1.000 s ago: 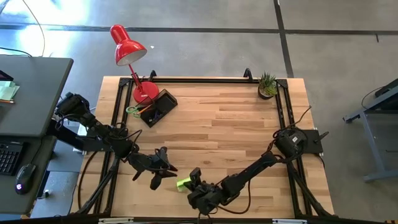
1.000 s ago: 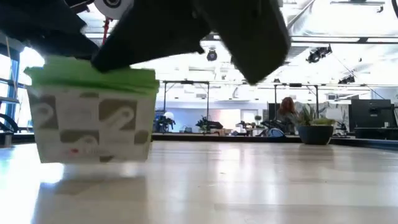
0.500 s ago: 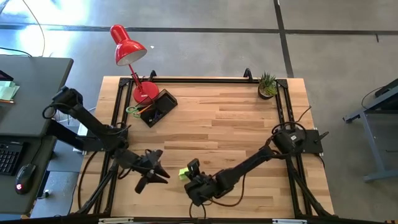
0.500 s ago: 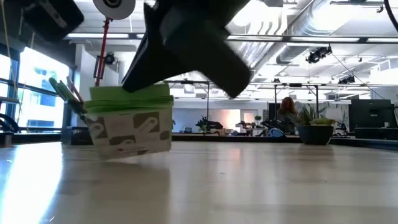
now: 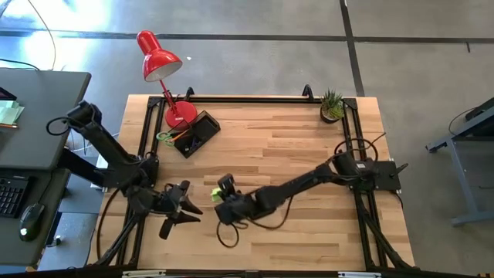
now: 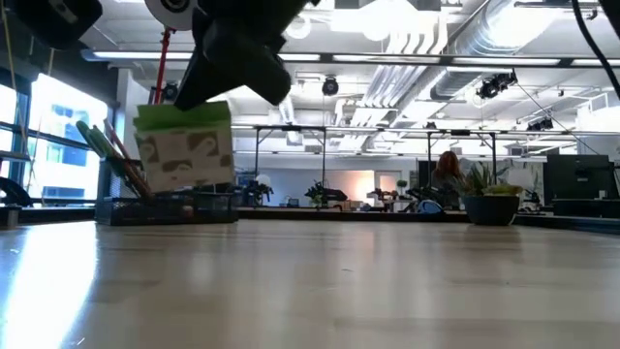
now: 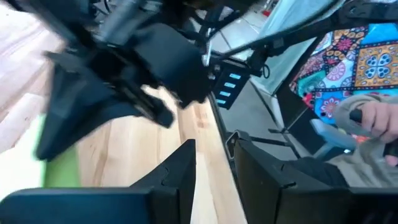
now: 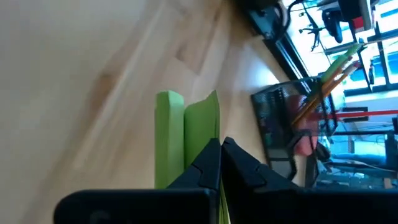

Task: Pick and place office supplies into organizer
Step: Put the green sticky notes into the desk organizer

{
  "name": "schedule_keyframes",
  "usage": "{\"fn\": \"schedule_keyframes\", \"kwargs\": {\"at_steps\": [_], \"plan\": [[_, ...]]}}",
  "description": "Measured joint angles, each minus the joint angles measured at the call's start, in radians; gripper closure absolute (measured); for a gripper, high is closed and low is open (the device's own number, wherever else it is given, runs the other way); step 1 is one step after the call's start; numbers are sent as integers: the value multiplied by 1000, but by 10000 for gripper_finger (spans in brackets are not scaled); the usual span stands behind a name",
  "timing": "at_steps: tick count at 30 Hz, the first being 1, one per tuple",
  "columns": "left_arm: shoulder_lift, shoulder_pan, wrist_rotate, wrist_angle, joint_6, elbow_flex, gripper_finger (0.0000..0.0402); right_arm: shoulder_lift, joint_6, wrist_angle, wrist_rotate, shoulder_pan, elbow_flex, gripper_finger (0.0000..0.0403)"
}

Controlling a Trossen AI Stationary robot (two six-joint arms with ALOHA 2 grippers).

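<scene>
The lime-green sticky-note pad (image 6: 184, 145) hangs clear of the table under my right gripper (image 5: 224, 191), which is shut on it at the table's near left. The pad (image 8: 186, 134) shows just past that gripper's fingertips in the right wrist view. My left gripper (image 5: 182, 206) stands open and holds nothing, left of the pad near the table's left edge. The black organizer (image 5: 196, 133) stands at the far left beside the lamp's base. Green-handled scissors (image 5: 164, 137) and orange pencils (image 8: 323, 78) stick up out of it. My right gripper pinches the pad's upper green part (image 8: 205, 134) between its two shut fingers. It comes at it slanting down from the table's right. The pad hangs below the fingers, slightly tilted and clear of the table. The gripper's body hides the exact spot.
A red desk lamp (image 5: 158, 58) rises from its round base (image 5: 179, 114) at the far left. A small potted plant (image 5: 332, 105) stands at the far right corner. Bare wood lies across the table's middle and right. A person sits in the room beyond.
My right gripper has risen and gone toward the table's left and far edges, carrying the sticky-note pad. The pad was already a little above the table a second ago and now hangs higher. My left gripper has drawn back toward the table's left edge and risen, still open.
</scene>
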Motion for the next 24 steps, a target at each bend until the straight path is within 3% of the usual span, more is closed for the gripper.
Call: {"fn": "schedule_keyframes", "kwargs": {"at_steps": [9, 16, 24], "plan": [[-175, -1, -37, -73, -1, 0, 305, 0, -147, -15, -125, -159, 71, 403], [-303, 0, -51, -102, 123, 0, 305, 0, -264, -13, -227, -299, 105, 403], [-451, 0, -170, -114, 285, 0, 305, 0, -387, -8, -402, -437, 165, 403]]}}
